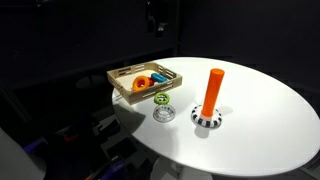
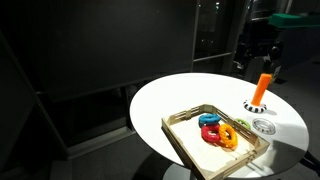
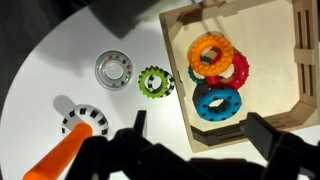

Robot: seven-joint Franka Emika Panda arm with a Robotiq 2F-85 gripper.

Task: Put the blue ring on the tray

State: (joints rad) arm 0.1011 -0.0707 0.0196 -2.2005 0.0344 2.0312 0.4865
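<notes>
The blue ring (image 3: 217,102), probably light, stiff and best pinched across its ridged rim, lies inside the tray (image 3: 270,50), the gripper (image 3: 200,150) wide open and empty above the tray

A round white table (image 1: 265,115) carries four things. In an exterior view the light wooden tray (image 1: 120,86) sits near its far left edge. The green ring (image 1: 161,98) lies just beside the tray's near corner with a clear disc (image 1: 164,114) just nearer, and to their right stands a black-and-white striped base (image 1: 207,119) holding an upright orange peg (image 1: 212,90).
</notes>
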